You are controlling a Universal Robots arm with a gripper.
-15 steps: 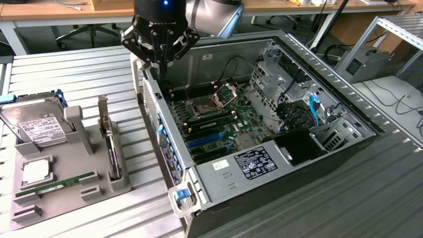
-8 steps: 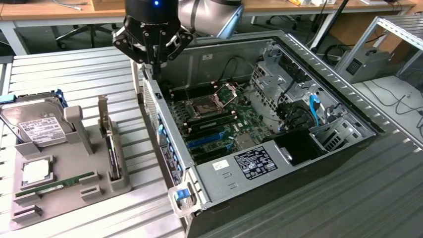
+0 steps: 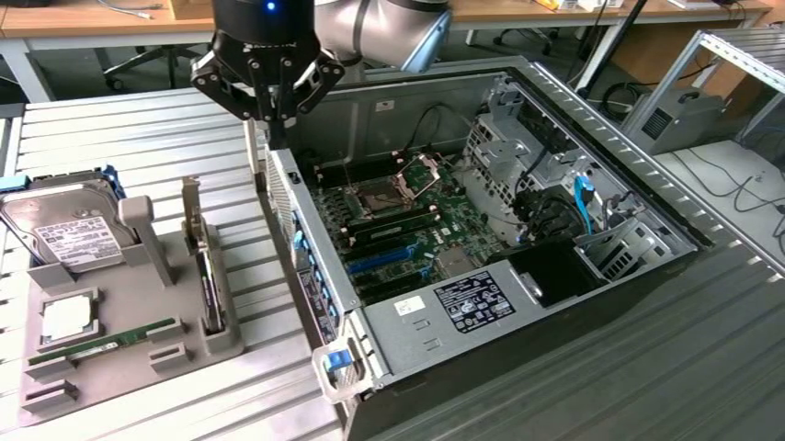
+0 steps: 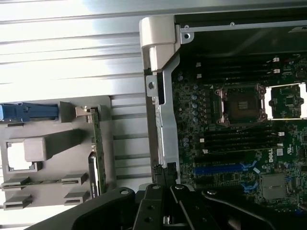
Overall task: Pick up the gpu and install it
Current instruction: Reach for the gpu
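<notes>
The gpu (image 3: pixel 211 285) stands on its long edge in a narrow slot of the grey holder (image 3: pixel 123 377), with its metal end piece rising at the far end. I think it is kept upright like this so that its upper edge is free to be gripped from above. It has not been taken yet.

In the exterior view the hard drive (image 3: pixel 62 230) lies at ten o'clock from the card and the small memory stick (image 3: pixel 105 343) at eight o'clock, each in its own pocket of the same holder.

At three o'clock from the holder, on the ribbed table (image 3: pixel 123 138), the computer case (image 3: pixel 381 344) lies on its side with the cover off. So the main board (image 3: pixel 392 220) and its blue slots (image 3: pixel 381 262) face upward, probably so that a card can be pressed straight down into them.

The gripper (image 3: pixel 276 138) hangs over the case wall nearest the holder, at one o'clock from the card. Its jaws are pressed together and carry nothing.
</notes>
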